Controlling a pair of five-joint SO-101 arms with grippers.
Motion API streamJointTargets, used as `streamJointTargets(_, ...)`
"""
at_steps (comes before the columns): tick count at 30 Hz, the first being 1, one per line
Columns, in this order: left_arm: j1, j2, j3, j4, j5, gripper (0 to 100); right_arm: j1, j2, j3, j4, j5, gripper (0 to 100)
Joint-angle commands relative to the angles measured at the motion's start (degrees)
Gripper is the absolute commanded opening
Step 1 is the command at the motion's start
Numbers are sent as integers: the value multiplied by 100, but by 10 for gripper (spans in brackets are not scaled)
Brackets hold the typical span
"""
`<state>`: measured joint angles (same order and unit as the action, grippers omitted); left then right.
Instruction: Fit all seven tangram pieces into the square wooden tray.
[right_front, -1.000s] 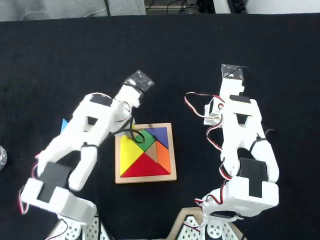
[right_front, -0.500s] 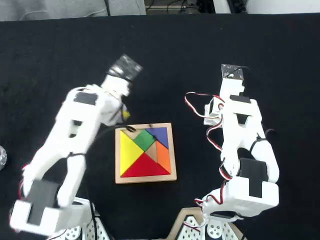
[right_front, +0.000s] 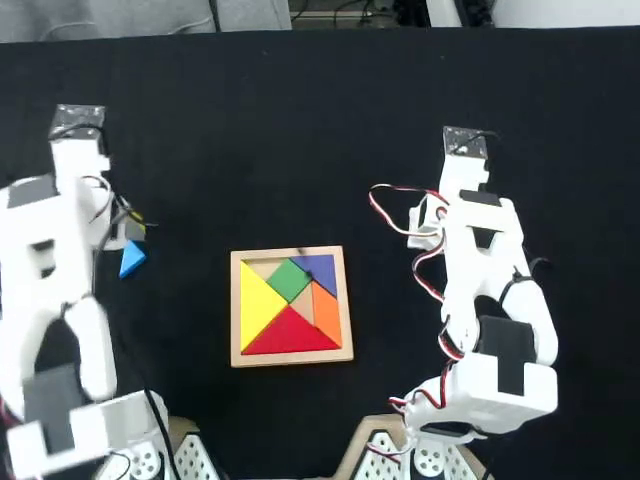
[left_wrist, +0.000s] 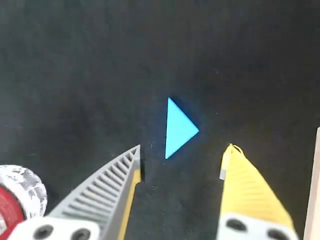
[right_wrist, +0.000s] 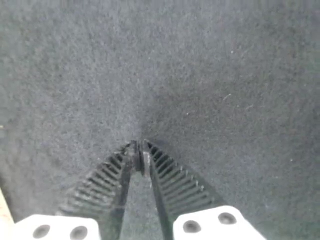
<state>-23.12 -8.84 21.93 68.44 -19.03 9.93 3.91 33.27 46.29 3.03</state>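
A small blue triangle (left_wrist: 177, 129) lies flat on the black cloth, just beyond my open left gripper (left_wrist: 181, 154); the grey finger (left_wrist: 125, 167) and the yellow finger (left_wrist: 237, 165) stand either side of it, apart from it. From above, the blue triangle (right_front: 131, 258) sits left of the square wooden tray (right_front: 236, 305), beside the left arm (right_front: 60, 240). The tray holds yellow, green, dark blue, orange and red pieces, with bare wood at its top left corner. My right gripper (right_wrist: 137, 149) is shut on nothing, over bare cloth to the right of the tray.
A round red and white object (left_wrist: 17, 195) rests beside the left gripper, near the table's left edge (right_front: 3, 312). The right arm (right_front: 480, 240) stands right of the tray. Black cloth covers the table.
The left arm swung from the tray's top left corner out to the far left and now hangs over the blue triangle. The right arm has kept still.
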Motion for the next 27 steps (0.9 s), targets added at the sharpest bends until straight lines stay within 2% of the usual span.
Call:
streamJointTargets(1,-40,1169,-989,246,26,258,-88,-22,-163,-88,9,11)
streamJointTargets(9,-110,2418,-1341,79,9,261,-79,-22,-154,-88,9,11)
streamJointTargets(13,-40,2541,-1288,-422,9,261,-79,-22,-154,-88,9,11)
streamJointTargets(27,312,2558,-980,-598,0,257,-79,-22,-154,-88,9,11)
